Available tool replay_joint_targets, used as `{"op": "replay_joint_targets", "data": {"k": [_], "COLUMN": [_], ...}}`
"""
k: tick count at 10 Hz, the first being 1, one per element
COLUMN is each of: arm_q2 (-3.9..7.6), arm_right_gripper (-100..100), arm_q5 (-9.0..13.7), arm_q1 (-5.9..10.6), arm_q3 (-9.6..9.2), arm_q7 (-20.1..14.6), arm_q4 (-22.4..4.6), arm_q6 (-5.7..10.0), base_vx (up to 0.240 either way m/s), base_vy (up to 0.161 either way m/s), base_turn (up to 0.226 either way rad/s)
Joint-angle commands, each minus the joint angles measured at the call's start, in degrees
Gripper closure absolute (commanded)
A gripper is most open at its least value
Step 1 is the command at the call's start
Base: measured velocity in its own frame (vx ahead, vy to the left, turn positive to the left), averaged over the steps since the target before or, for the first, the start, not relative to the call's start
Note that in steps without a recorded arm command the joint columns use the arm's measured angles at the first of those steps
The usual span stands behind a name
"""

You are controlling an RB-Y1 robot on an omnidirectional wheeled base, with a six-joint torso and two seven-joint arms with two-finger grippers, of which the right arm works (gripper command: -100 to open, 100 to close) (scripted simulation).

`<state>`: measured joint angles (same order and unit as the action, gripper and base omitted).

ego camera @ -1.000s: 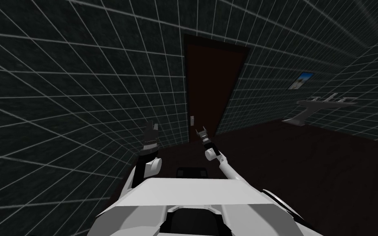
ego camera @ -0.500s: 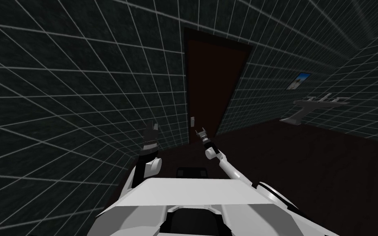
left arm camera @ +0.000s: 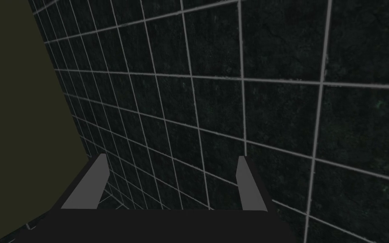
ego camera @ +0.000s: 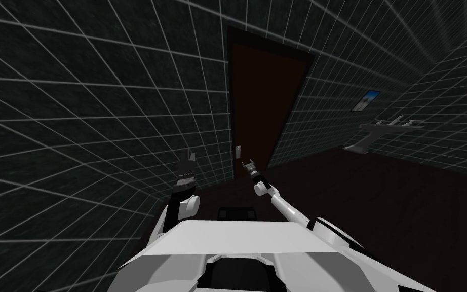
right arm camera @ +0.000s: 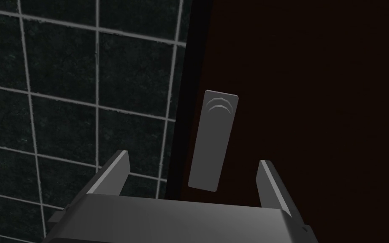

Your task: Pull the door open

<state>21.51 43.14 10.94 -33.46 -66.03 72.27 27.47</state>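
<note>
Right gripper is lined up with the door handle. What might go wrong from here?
The handle looks like a flat plate on the door; the open right gripper may get little grip and slip when pulling. The handle sits beside the door's edge, so one finger could catch the tiled wall. The open left gripper, facing tiles, could scrape them.

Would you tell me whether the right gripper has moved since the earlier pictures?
No, barely: the right gripper remains just below and right of the grey handle plate on the door.
</note>
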Motion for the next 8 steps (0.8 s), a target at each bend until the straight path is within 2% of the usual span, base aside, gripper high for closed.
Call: {"op": "replay_joint_targets", "data": {"k": [1,3,8], "arm_q2": [0.38,1.03,3.16], "arm_right_gripper": [-100,-100,-100], "arm_q5": [0.9,2.1,5.9], "arm_q1": [1.12,2.30,6.23], "arm_q3": [-0.88,-1.93,-5.39], "arm_q7": [-1.5,-3.3,-9.4], "arm_q4": [-1.7,-3.5,-9.5], "arm_q6": [-0.02,-0.03,-0.08], "base_vx": [0.082,0.100,0.150], "base_vy": [0.037,0.037,0.076], "base_turn": [-0.035,-0.031,-0.046]}}
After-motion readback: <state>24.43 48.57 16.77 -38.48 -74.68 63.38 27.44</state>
